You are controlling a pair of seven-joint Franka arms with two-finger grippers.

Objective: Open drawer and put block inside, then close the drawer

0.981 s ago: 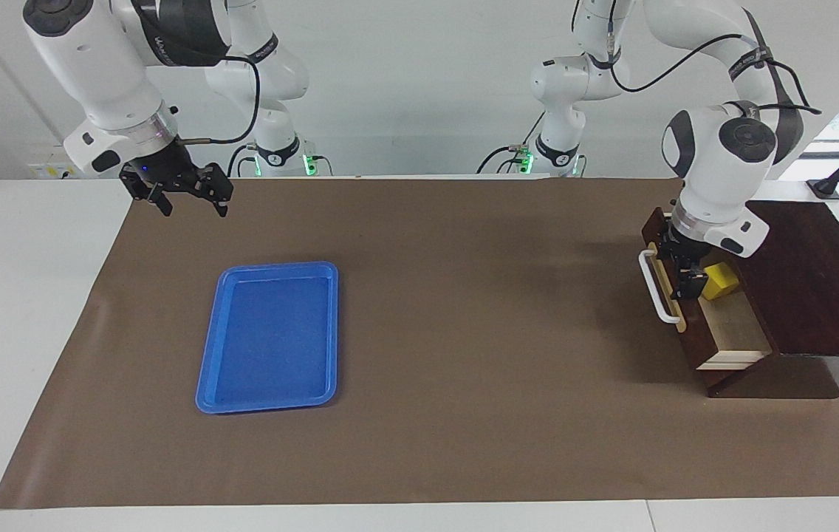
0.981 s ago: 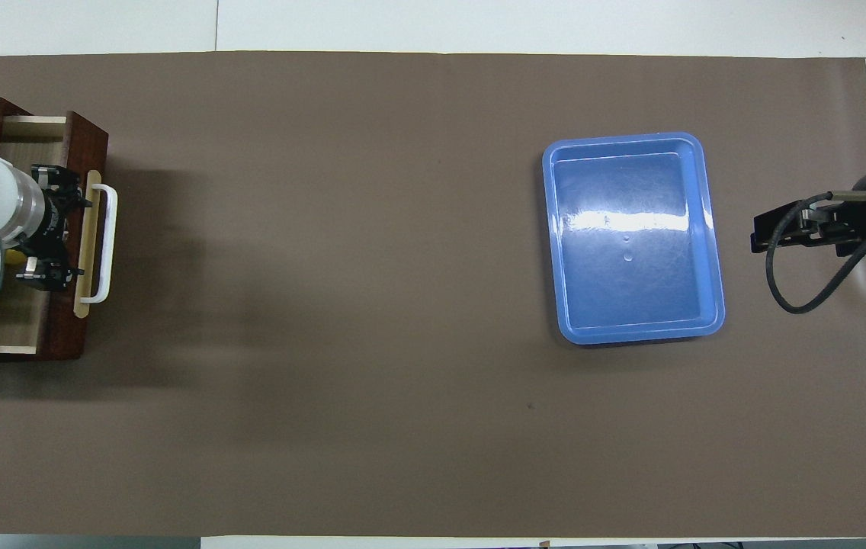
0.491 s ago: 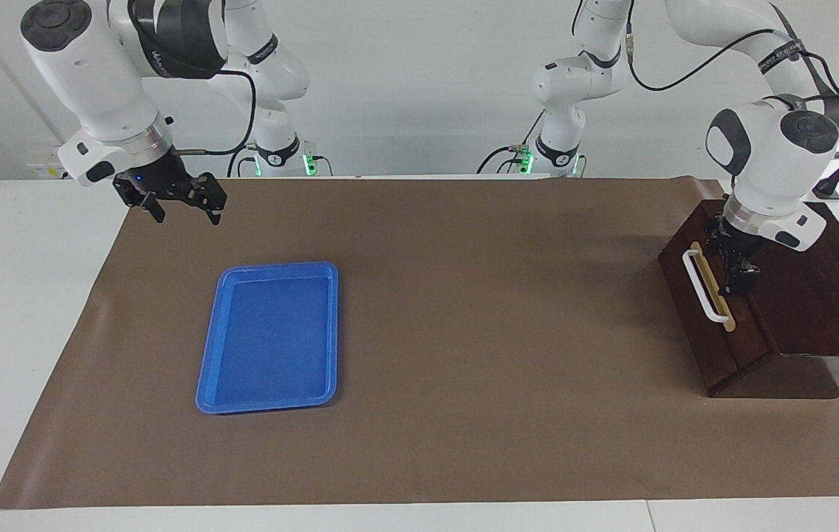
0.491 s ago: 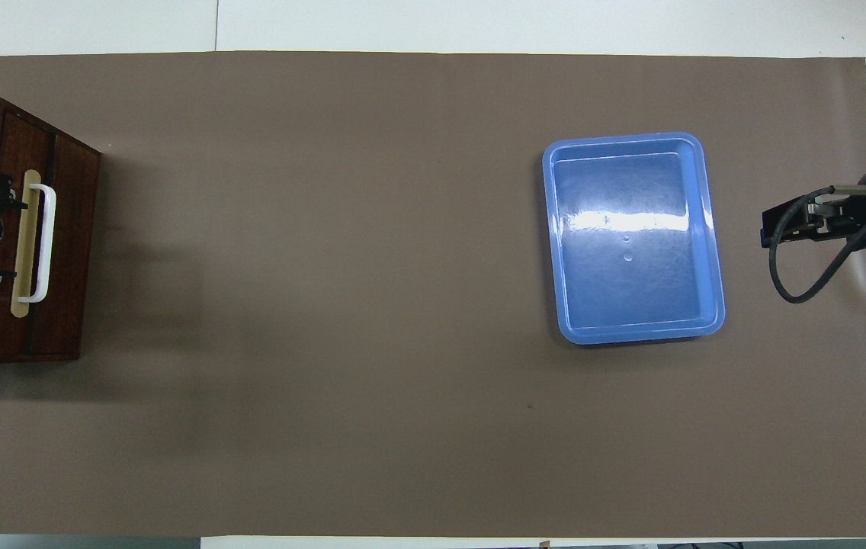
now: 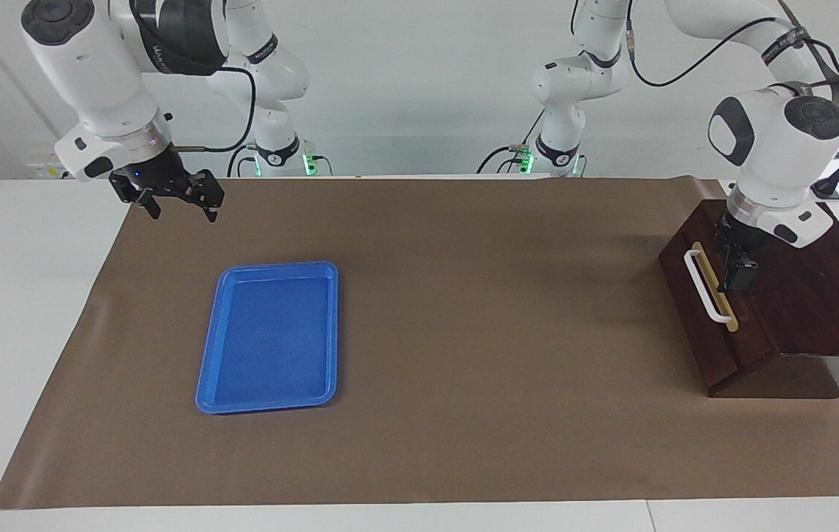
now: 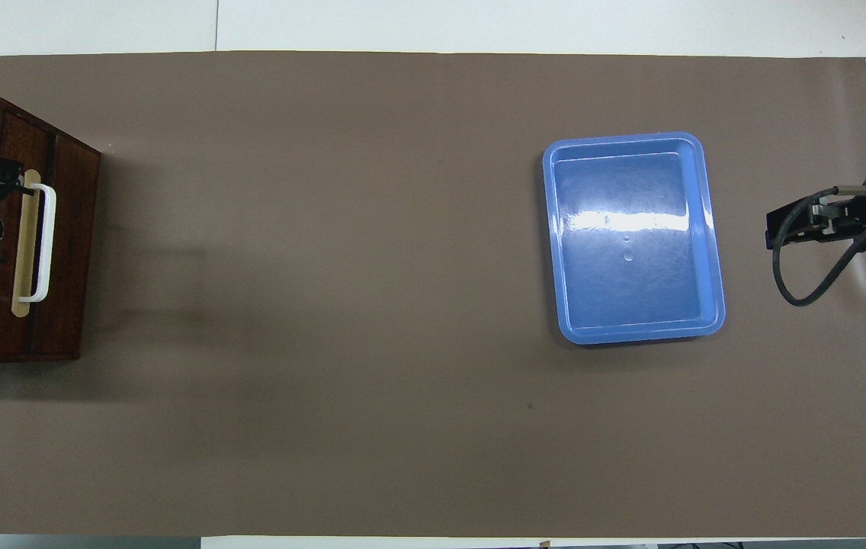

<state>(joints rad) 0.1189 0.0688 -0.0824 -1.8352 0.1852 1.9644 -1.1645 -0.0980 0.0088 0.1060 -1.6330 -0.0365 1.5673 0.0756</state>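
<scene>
Left claw (image 5: pixel 737 267) hangs open over the box top just beside the white handle (image 5: pixel 707 287); your drawer (image 5: pixel 693 310) looks shut, block unseen, presumably inside. Right claw (image 5: pixel 177 204) waits open over the desk (image 5: pixel 464 332). Task looks finished.

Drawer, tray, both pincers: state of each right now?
drawer: shut, front flush with its dark wooden box, white handle free.
block: not visible in either view.
blue tray: flat on the brown mat, empty.
left pincer: open, holding nothing, over the box top just beside the drawer front.
right pincer: open, holding nothing, waiting in the air over the mat edge at the right arm's end.
</scene>
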